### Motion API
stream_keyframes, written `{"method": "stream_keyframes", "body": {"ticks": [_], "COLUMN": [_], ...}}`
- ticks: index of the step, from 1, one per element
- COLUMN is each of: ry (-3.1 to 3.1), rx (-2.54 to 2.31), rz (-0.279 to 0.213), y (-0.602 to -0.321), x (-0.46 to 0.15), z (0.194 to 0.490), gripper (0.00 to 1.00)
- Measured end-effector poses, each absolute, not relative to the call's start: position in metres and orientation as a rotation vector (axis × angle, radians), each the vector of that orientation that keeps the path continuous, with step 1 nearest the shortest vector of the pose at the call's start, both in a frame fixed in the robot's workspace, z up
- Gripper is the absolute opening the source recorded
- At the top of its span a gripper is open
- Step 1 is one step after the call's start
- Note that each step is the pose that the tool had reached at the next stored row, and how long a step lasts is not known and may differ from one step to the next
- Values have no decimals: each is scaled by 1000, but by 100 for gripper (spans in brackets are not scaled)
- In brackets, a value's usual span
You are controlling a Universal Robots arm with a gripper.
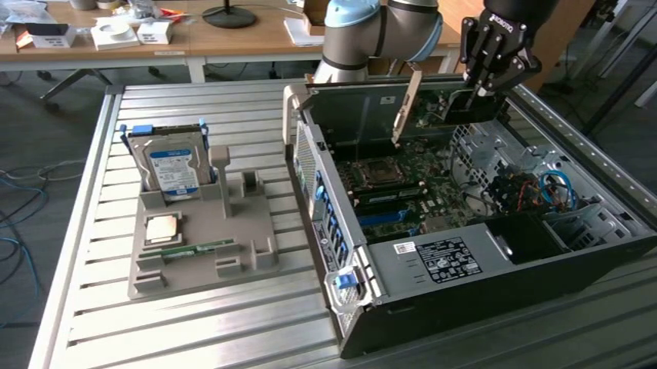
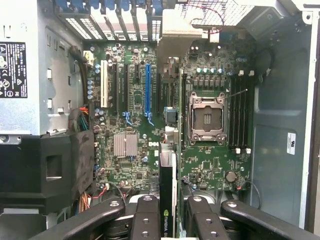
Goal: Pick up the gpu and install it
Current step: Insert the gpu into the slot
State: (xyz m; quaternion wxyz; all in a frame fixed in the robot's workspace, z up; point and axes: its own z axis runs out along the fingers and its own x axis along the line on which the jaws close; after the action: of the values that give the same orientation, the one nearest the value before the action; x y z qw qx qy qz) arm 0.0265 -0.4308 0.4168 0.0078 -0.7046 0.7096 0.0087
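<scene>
The gpu [image 1: 436,115] is a thin dark card with a pale metal bracket [image 1: 407,108] at one end. It hangs edge-down over the open computer case [image 1: 575,254], above the green motherboard [image 1: 411,184]. My gripper [image 1: 475,104] is shut on the card's far end from above. In the wrist view the gpu [image 2: 168,195] runs edge-on between my two black fingers [image 2: 145,220], and the gripper [image 2: 172,222] clamps it. The card lines up a little to one side of the blue slot [image 2: 147,90] and beside the processor socket [image 2: 206,117].
A grey parts fixture [image 1: 251,257] on the slatted metal table [image 1: 92,231] carries a silver hard drive with a blue label [image 1: 172,165], a processor chip [image 1: 165,228] and a green memory stick [image 1: 190,250]. The case holds a power supply [image 1: 436,257] and cable bundles [image 1: 544,188].
</scene>
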Motion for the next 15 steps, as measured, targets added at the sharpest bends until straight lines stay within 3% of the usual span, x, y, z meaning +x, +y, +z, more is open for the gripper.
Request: {"method": "stream_keyframes", "body": {"ticks": [15], "ry": [2218], "rx": [-2203], "rz": [27], "y": [-431], "x": [23], "z": [417], "gripper": [26]}}
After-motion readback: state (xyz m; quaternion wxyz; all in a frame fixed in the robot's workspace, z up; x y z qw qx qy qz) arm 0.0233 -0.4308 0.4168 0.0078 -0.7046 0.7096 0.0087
